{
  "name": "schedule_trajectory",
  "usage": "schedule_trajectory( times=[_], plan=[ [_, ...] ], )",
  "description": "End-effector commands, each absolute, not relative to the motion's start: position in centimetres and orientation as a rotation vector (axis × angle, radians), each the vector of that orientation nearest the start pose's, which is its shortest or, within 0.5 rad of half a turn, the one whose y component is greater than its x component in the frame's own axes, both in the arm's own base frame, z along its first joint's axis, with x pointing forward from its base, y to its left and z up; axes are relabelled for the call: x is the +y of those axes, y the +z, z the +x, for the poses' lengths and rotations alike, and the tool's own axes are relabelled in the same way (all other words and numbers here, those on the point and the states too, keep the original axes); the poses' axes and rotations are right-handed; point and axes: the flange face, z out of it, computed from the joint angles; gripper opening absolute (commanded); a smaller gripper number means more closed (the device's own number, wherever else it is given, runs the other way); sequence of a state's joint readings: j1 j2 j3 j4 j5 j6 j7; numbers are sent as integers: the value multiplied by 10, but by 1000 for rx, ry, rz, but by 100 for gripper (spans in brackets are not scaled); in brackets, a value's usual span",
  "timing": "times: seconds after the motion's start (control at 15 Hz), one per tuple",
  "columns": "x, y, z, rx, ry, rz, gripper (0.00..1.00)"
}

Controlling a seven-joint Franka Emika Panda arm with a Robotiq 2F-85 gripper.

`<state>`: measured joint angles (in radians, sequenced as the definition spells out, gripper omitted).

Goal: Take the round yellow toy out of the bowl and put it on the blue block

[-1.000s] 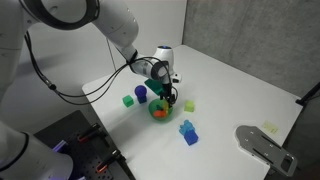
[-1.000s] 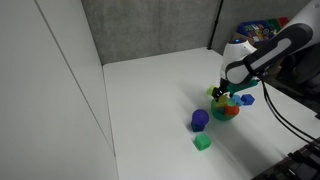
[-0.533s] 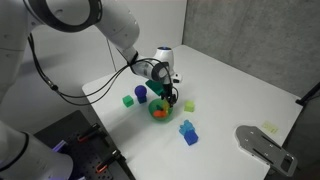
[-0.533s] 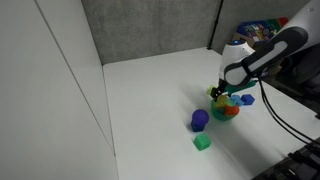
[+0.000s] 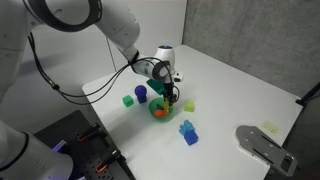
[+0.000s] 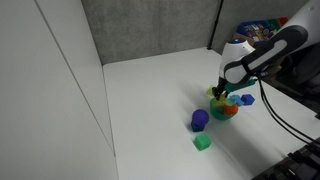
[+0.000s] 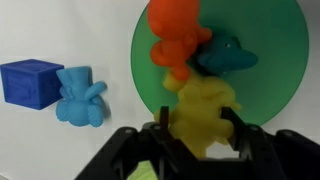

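The round yellow toy lies at the near rim of the green bowl, beside an orange toy and a teal toy. My gripper points straight down into the bowl, and its two black fingers press against both sides of the yellow toy. The blue block sits on the white table off to the left in the wrist view, next to a lighter blue lumpy toy. In both exterior views the blue block lies a short way from the bowl.
A blue-purple cylinder and a green cube stand on the far side of the bowl from the blue block. A pale yellow-green cube sits close beside the bowl. The table edge runs near the cubes.
The jaws have closed from wide open onto the yellow toy. The arm itself has stayed in place over the bowl.
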<state>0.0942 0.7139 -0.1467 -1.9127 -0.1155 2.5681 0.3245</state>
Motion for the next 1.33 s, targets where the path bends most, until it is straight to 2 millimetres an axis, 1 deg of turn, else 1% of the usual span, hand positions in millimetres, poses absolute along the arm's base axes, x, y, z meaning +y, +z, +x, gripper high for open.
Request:
schedule_trajectory(
  times=[0.0, 0.07, 0.2, 0.4, 0.6, 0.8, 0.93, 1.0, 1.13, 1.27],
  plan=[
    [-24, 139, 620, 433, 15, -3252, 26],
    [-22, 145, 622, 434, 5, -3248, 23],
    [-17, 161, 624, 426, -8, -3226, 20],
    [-14, 190, 628, 427, -22, -3200, 16],
    [-14, 221, 625, 421, 7, -3181, 16],
    [-18, 247, 618, 410, 47, -3191, 16],
    [-26, 262, 613, 416, 50, -3213, 16],
    [-34, 268, 611, 435, 50, -3222, 16],
    [-54, 278, 608, 478, 43, -3240, 16],
    [-81, 281, 604, 539, 46, -3244, 16]
  ],
)
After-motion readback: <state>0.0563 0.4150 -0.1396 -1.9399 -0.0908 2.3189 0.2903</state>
